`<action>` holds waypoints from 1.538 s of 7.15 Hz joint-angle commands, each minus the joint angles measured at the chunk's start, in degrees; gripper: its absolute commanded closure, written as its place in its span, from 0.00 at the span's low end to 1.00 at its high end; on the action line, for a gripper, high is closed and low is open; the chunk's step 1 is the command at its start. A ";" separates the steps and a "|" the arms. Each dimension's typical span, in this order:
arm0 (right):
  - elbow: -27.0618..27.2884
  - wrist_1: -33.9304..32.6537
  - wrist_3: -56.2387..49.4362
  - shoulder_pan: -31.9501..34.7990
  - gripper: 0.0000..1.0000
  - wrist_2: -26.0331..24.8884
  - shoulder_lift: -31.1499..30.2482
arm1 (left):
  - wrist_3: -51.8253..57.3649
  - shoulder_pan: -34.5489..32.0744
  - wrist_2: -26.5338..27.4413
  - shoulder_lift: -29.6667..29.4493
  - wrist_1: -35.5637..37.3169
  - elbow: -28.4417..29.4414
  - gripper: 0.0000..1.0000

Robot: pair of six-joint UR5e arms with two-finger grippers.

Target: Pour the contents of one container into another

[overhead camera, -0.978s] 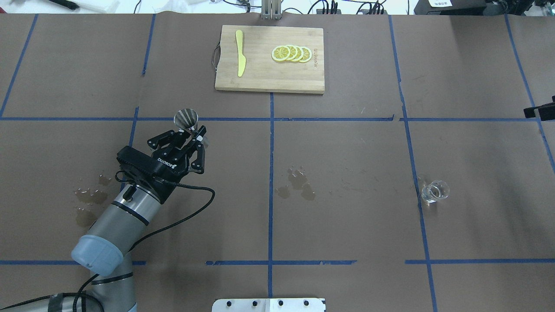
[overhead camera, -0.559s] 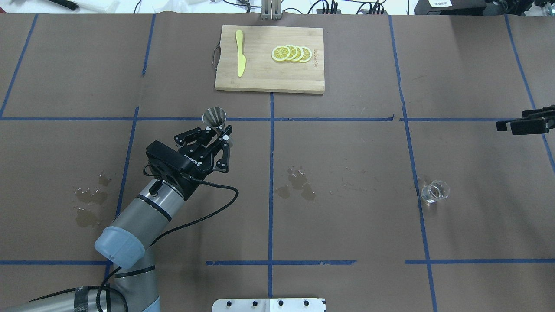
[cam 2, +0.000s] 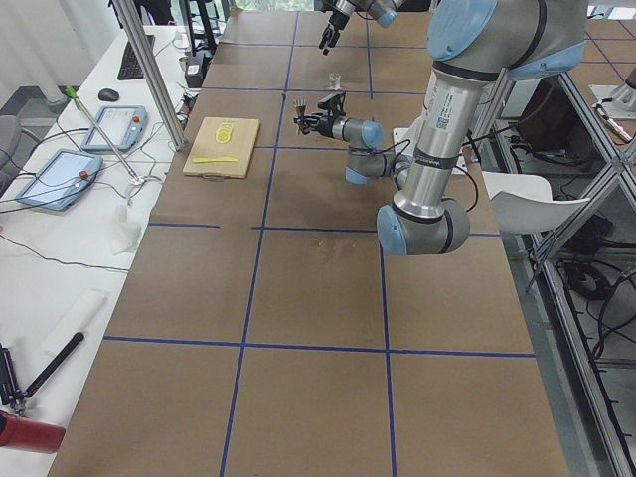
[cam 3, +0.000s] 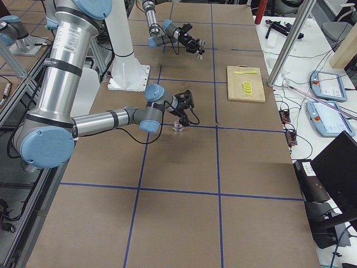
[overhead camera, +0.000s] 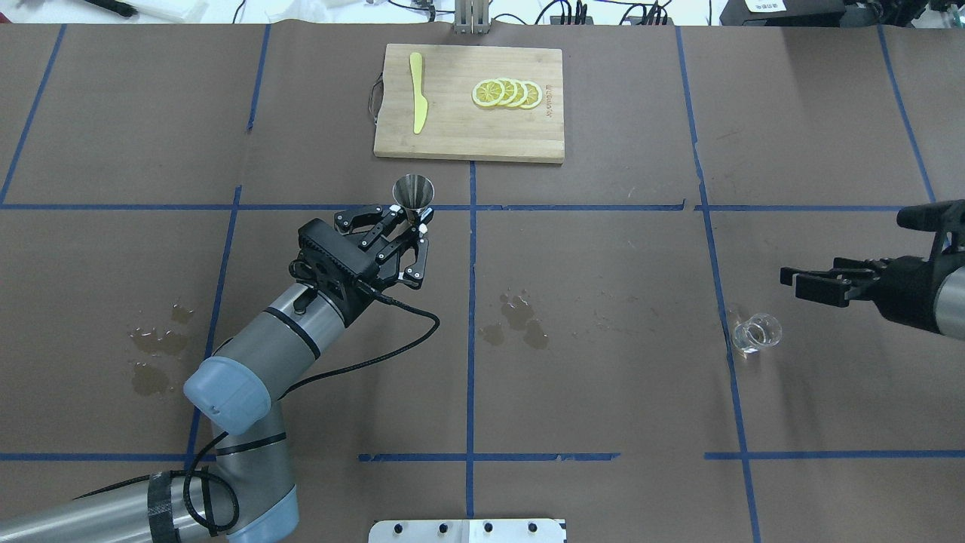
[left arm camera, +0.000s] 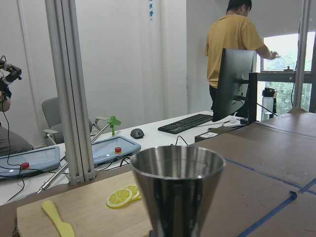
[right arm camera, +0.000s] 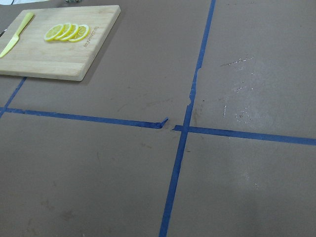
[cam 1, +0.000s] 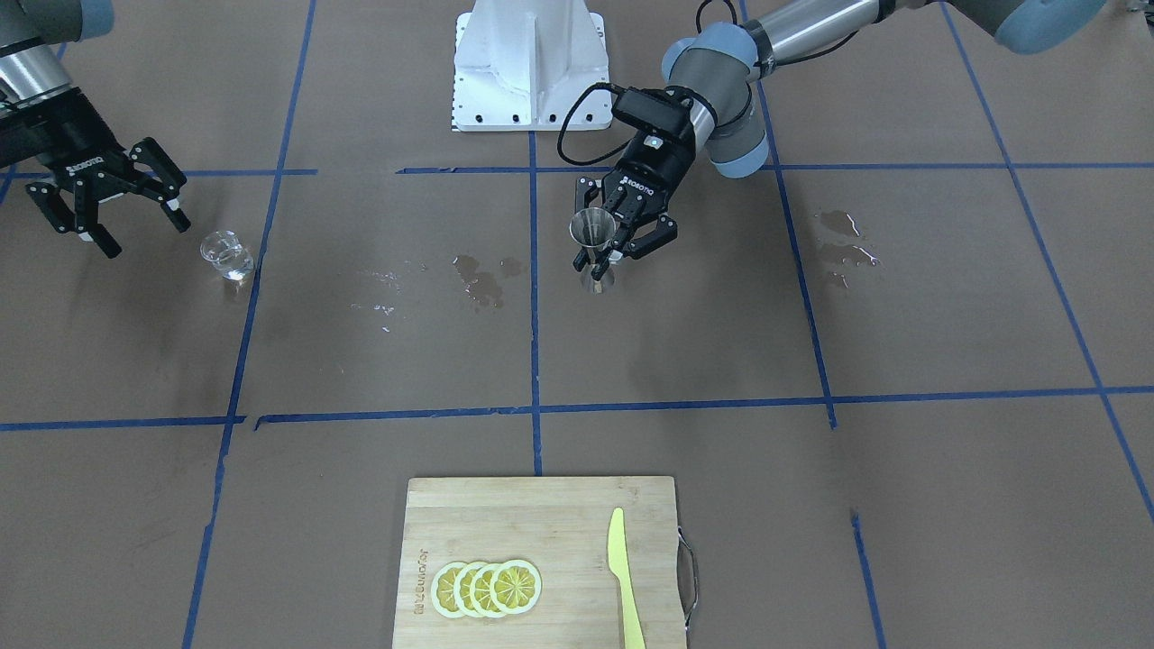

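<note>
The metal jigger (overhead camera: 414, 194) is upright, and my left gripper (overhead camera: 416, 221) is shut on its narrow waist, left of the table's centre line. It also shows in the front view as the jigger (cam 1: 592, 227) in my left gripper (cam 1: 606, 255), and its upper cone shows at the lower middle of the left wrist view (left arm camera: 177, 190). The clear glass (overhead camera: 756, 333) stands on the table at the right, seen too from the front (cam 1: 226, 254). My right gripper (overhead camera: 791, 281) hovers open just beyond and to the right of the glass, apart from it (cam 1: 146, 236). The right wrist view does not show the glass.
A wooden cutting board (overhead camera: 452, 136) at the far middle carries lemon slices (overhead camera: 507, 93) and a yellow knife (overhead camera: 417, 92). Wet patches lie at centre (overhead camera: 516, 323) and left (overhead camera: 154, 343). A person (left arm camera: 232, 44) stands at a desk beyond the table.
My left arm has carried the jigger to the right, toward the centre line. My right gripper has come in from the right edge and moved toward the glass.
</note>
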 commanded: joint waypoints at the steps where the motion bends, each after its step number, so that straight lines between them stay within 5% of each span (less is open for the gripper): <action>1: 0.82 -0.28 3.48 -17.98 0.00 -27.72 -2.12 | 0.37 -0.40 -1.58 -0.47 0.24 1.33 1.00; 3: 0.82 -3.42 4.80 -28.57 0.00 -45.97 -2.39 | 0.37 -0.48 -2.29 -1.17 0.24 1.95 1.00; 5: 0.38 -9.56 16.10 -34.91 0.01 -56.46 -2.48 | 0.37 -0.48 -2.29 -1.26 0.24 2.30 1.00; 11: -8.83 -12.50 27.39 -39.43 0.03 -65.55 -0.99 | 0.28 -0.66 -2.20 -1.44 0.24 2.74 1.00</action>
